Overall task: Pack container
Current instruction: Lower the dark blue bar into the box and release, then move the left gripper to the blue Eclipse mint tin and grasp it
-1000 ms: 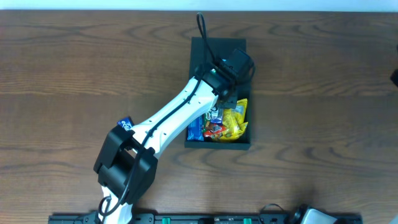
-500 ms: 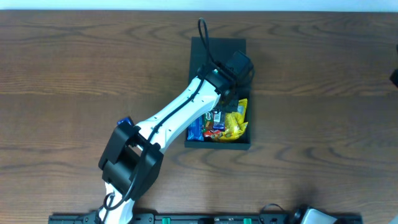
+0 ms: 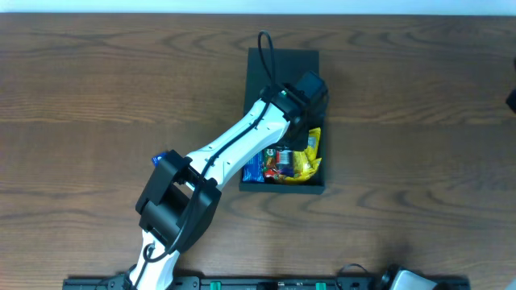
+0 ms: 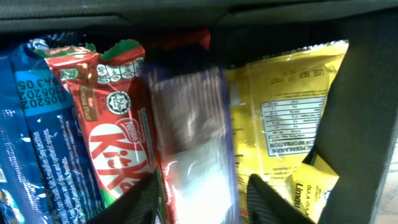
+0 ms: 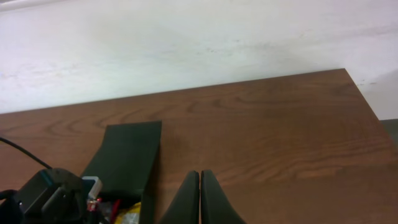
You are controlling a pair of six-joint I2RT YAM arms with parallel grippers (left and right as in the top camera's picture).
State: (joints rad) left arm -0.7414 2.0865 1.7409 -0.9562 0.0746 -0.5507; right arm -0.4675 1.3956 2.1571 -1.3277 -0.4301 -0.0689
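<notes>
Aiming the purple packet (image 4: 189, 124) flat between KitKat (image 4: 118, 146) and yellow sachet (image 4: 283, 118), I cannot tell whether my left claw (image 4: 202, 200) pinches or merely straddles it.

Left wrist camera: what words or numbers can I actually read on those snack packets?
"KitKat": on the red wrapper.
"Limau": cut off at the edge, on the yellow packet.
"105202": part of a stamped code on the blue packet.
The purple wrapper: blurred, unreadable.
The yellow packet's nutrition table: too small to read.
</notes>
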